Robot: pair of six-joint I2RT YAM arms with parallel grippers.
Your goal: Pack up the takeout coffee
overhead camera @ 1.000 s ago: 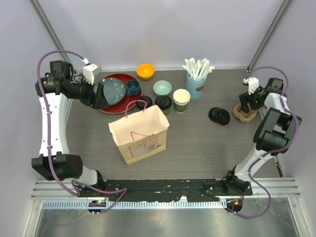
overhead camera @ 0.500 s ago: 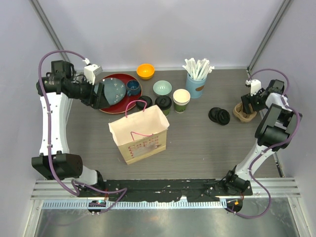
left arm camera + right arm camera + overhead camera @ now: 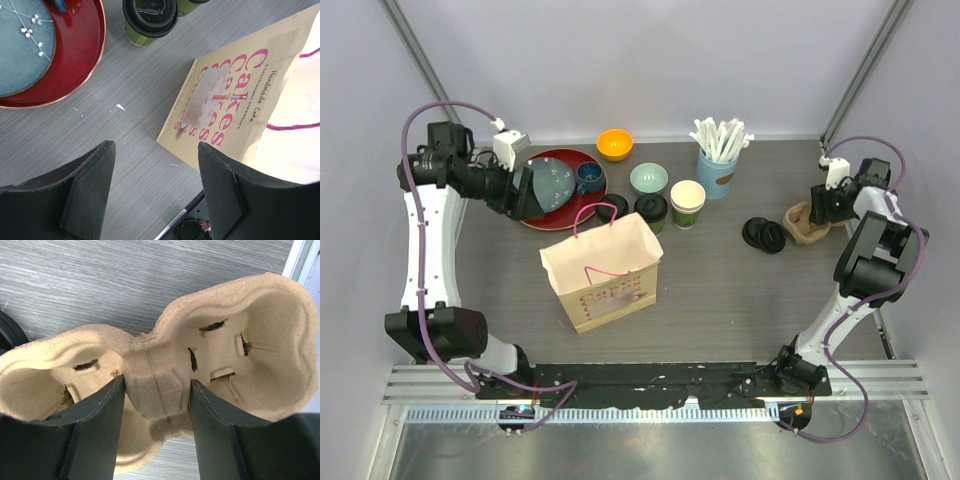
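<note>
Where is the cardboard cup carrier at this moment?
In the top view the cup carrier sits at the far right, just right of the black lids, the right gripper closed on its middle ridge.

Pulp, paper, glaze
The cup carrier (image 3: 150, 385) at 3 o'clock is rough, fibrous pulp; the bag (image 3: 605, 265), matt paper; the table (image 3: 130, 90), matt grey wood grain; the red tray (image 3: 75, 75) and blue plate (image 3: 20, 50), glossy; the cup lids (image 3: 150, 17), black plastic.

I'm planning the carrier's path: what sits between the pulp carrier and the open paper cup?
A stack of black lids, nearer the pulp carrier; the top external view shows it.
</note>
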